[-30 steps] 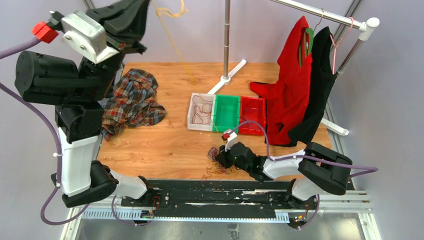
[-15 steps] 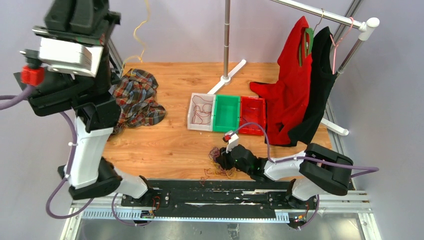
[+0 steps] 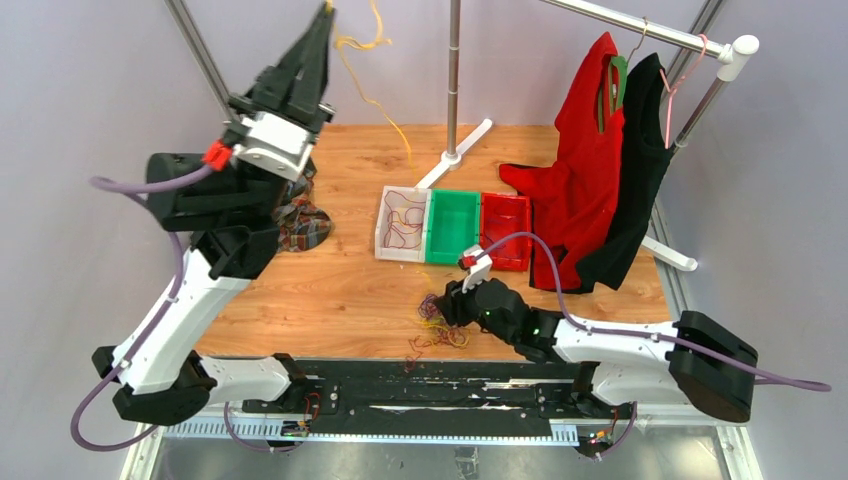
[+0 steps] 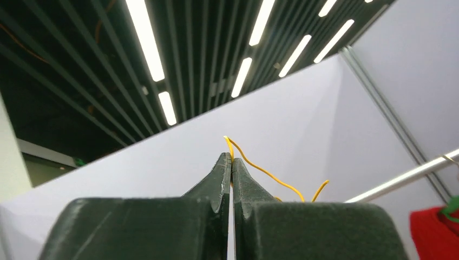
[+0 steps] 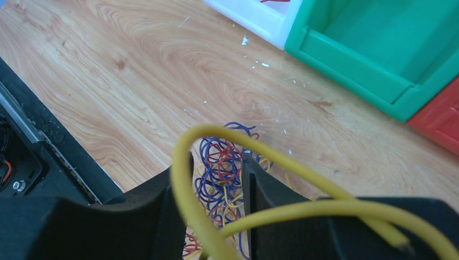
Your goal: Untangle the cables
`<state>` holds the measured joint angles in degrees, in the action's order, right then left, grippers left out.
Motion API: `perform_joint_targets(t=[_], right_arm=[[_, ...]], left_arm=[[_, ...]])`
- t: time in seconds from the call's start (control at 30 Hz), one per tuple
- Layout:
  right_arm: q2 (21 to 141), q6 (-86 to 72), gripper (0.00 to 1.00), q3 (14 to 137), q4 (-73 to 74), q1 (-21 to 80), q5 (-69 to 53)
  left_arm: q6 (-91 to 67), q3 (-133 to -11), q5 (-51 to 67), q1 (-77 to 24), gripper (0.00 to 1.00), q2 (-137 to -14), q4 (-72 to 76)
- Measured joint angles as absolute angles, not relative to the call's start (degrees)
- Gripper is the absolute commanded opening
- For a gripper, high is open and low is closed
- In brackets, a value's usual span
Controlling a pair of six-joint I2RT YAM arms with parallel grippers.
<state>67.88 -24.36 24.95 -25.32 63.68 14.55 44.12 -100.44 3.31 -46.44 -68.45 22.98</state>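
A tangle of red, blue-purple and yellow cables (image 3: 436,322) lies on the wooden table near the front edge. My right gripper (image 3: 447,303) is low over it, jaws slightly apart. In the right wrist view the tangle (image 5: 223,172) shows between the fingers of that gripper (image 5: 217,160), and a yellow cable loop (image 5: 185,162) drapes over them close to the lens. My left gripper (image 3: 325,15) is raised high at the back left, shut on a yellow cable (image 3: 385,110) that hangs down toward the table. In the left wrist view its tips (image 4: 231,160) pinch that cable (image 4: 260,170).
A white bin (image 3: 384,215) holding dark red cables, a green bin (image 3: 455,225) and a red bin (image 3: 505,230) stand mid-table. A plaid shirt (image 3: 305,225) lies at the left. A clothes rack pole (image 3: 455,80) stands behind, with red (image 3: 585,150) and black (image 3: 640,160) garments hanging at the right.
My left arm has moved only slightly, still holding the yellow cable high. My right arm has risen slightly over the tangle.
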Motion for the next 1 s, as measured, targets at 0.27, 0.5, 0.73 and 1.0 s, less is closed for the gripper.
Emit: perform_joint_targets(t=[0.27,0.5,0.73,1.0], right_arm=[[61.7,-28.0,0.26,17.2,-23.9,63.7,19.9],[56.2,-32.5,0.24,12.1,-21.4,63.7,23.2],[53.6,-34.0,0.23,11.2,-19.0,63.7,26.1],[53.9,-34.1,0.21,11.2,-18.0,63.7,27.0]], left_arm=[[41.1,-91.2,4.9,-47.9,0.00,-70.3,22.1],[39.7,-91.0,4.4,-48.1,0.01,-77.4,22.2],[39.0,-93.0,3.2,-48.1,0.00,-84.1,22.2],[39.2,-94.8,2.6,-47.7,0.00,-87.0,24.4]])
